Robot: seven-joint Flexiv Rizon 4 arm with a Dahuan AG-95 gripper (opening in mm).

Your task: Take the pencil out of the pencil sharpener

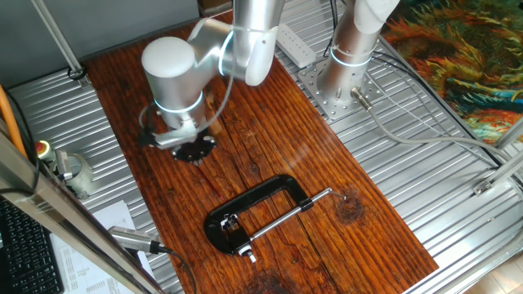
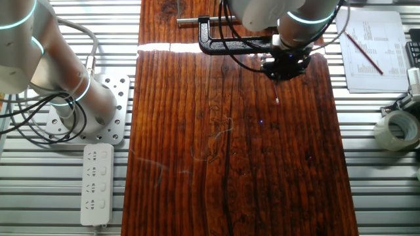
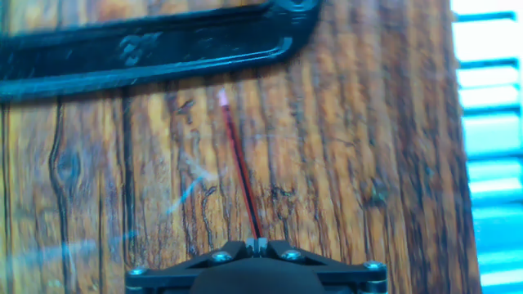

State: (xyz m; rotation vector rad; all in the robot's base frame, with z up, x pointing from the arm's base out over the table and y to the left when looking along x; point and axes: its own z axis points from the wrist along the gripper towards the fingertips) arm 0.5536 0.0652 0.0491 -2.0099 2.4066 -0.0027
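Fingers: in the hand view the gripper (image 3: 258, 242) is closed on the pencil (image 3: 239, 167), a thin dark-red stick reaching toward the black C-clamp (image 3: 139, 51) at the far edge.

In one fixed view the gripper (image 1: 194, 151) hangs over the wooden board (image 1: 270, 155), well apart from the C-clamp (image 1: 261, 208); open wood lies between.

In the other fixed view the gripper (image 2: 283, 65) sits just beside the clamp (image 2: 230, 44). The pencil sharpener cannot be made out. Writing on the printed sheet (image 2: 377, 49) is unreadable.

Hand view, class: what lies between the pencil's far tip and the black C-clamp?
Only bare wooden table; the hand view shows a gap between the pencil, held by the gripper, and the C-clamp.
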